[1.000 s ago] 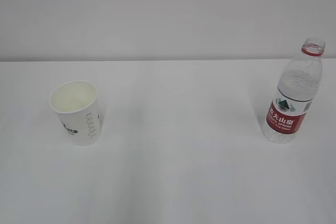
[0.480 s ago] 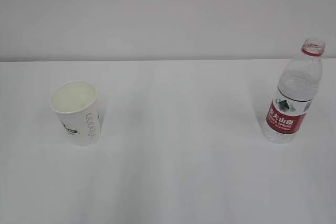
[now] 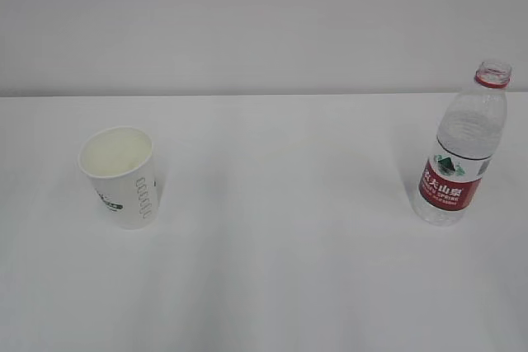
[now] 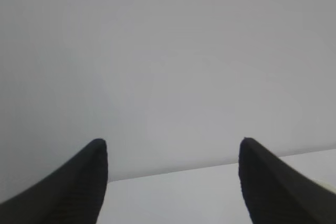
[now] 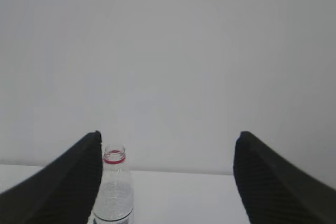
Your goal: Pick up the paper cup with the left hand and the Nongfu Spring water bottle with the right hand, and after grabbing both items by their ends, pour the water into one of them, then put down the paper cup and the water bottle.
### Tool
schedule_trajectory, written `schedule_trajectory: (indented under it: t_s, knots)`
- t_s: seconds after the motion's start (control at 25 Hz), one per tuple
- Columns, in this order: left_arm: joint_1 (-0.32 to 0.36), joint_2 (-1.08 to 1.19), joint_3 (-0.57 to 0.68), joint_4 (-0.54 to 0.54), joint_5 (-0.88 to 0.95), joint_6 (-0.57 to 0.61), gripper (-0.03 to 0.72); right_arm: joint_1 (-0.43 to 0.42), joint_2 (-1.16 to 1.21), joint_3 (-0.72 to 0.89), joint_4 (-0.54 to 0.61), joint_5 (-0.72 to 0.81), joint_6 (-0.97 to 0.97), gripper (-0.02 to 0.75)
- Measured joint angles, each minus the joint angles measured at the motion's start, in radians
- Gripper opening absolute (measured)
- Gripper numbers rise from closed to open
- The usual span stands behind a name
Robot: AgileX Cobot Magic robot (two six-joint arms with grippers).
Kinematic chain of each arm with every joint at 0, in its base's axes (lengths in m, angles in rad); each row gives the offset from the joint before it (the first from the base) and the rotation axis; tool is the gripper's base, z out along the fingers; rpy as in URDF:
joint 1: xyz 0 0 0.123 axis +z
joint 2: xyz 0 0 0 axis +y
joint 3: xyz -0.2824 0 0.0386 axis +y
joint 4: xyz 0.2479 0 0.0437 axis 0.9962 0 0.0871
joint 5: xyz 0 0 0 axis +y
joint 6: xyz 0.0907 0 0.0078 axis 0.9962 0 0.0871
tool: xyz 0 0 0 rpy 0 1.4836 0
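The white paper cup stands upright on the left of the white table, its mouth open. On the right stands the Nongfu Spring water bottle, uncapped, with a red label and water inside. Neither arm shows in the exterior view. My left gripper is open with nothing between its black fingers; a pale sliver at its lower right edge may be the cup's rim. My right gripper is open too; the bottle stands ahead of it, just inside the left finger, apart from it.
A plain pale wall rises behind the table's far edge. The white tabletop stretches between the cup and the bottle.
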State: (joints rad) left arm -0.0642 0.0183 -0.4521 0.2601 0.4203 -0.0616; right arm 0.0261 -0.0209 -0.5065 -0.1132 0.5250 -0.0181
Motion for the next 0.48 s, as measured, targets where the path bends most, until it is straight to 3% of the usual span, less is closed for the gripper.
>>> schedule_trajectory:
  t_s: [0.2,0.48]
  knots:
    - [0.0,0.029,0.0,-0.071,-0.039,0.0,0.57,0.0,0.0,0.0,-0.115,-0.05,0.0,0.588]
    - [0.0,0.183,0.0,-0.036,-0.225,0.0,0.569,0.0,0.0,0.034,-0.135,-0.086,0.0,0.587]
